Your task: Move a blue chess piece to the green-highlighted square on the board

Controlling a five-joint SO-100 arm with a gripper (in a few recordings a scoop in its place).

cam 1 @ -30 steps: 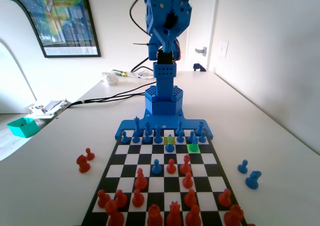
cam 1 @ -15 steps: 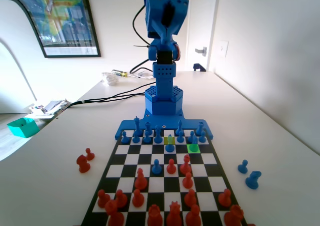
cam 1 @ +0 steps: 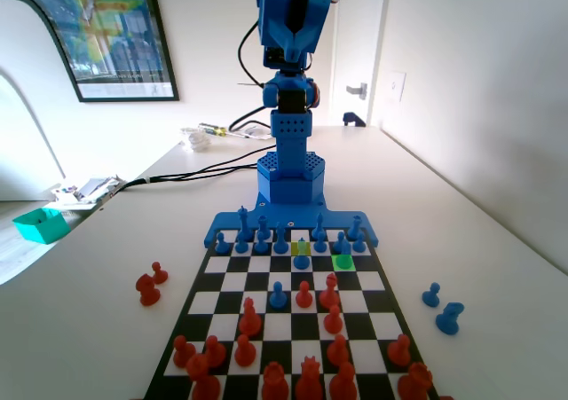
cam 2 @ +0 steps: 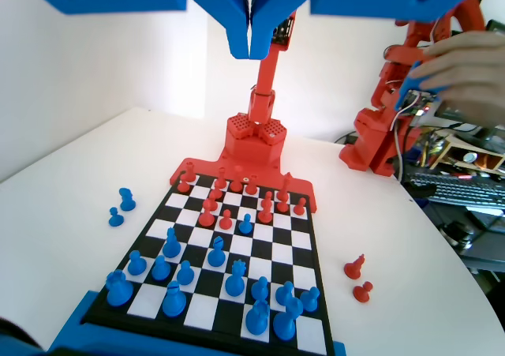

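Right now our gripper (cam 2: 251, 44) is parked way up high by our own base, jaws pressed together with nothing between them. In the fixed view a blue piece (cam 1: 343, 257) already sits on the green-highlighted square (cam 1: 344, 262), which is at about 1 o'clock from the board's centre, and another blue piece (cam 1: 302, 255) stands just below the yellow-green square (cam 1: 301, 248).

So we reckon the placing is basically done and what's left is just keeping the arm clear. If we do have to go back down, our plan would be: open the jaws before descending, come straight down over the piece's head, and stay away from the blue back row (cam 1: 280, 237) crowding it at 12 o'clock. In the wrist view those blue pieces (cam 2: 235, 279) are packed close, so slow and vertical is the safe way.
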